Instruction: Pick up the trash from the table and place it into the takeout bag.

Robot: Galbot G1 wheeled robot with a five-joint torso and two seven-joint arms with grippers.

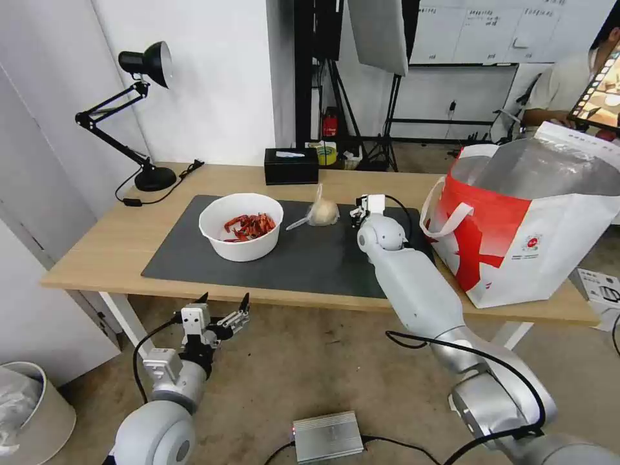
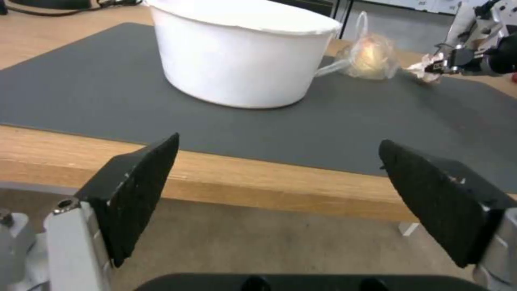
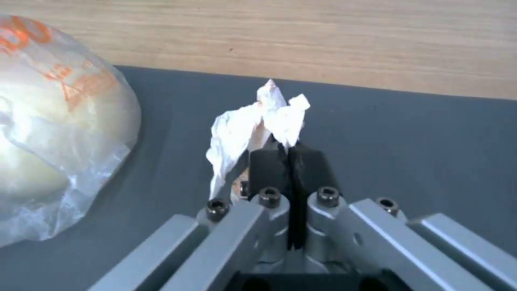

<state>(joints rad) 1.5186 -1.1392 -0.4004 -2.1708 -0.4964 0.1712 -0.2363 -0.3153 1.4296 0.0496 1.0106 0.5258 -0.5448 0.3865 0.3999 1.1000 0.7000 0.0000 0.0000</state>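
My right gripper (image 3: 290, 149) is shut on the crumpled white tissue (image 3: 253, 129), just above the dark grey mat (image 3: 409, 137) of the table (image 1: 97, 252). The knotted clear bag (image 3: 48, 137) lies close beside it. In the head view the right gripper (image 1: 356, 213) sits between the knotted bag (image 1: 323, 212) and the red-and-white takeout bag (image 1: 523, 219). The white bowl (image 1: 240, 226) of red scraps stands on the mat's left part. My left gripper (image 1: 223, 310) hangs open in front of the table's front edge, facing the bowl (image 2: 242, 52).
A black tissue box (image 1: 291, 165) stands at the table's back edge and a black desk lamp (image 1: 145, 116) at the back left. A white waste bin (image 1: 26, 407) and a grey metal box (image 1: 327, 436) with cables are on the floor.
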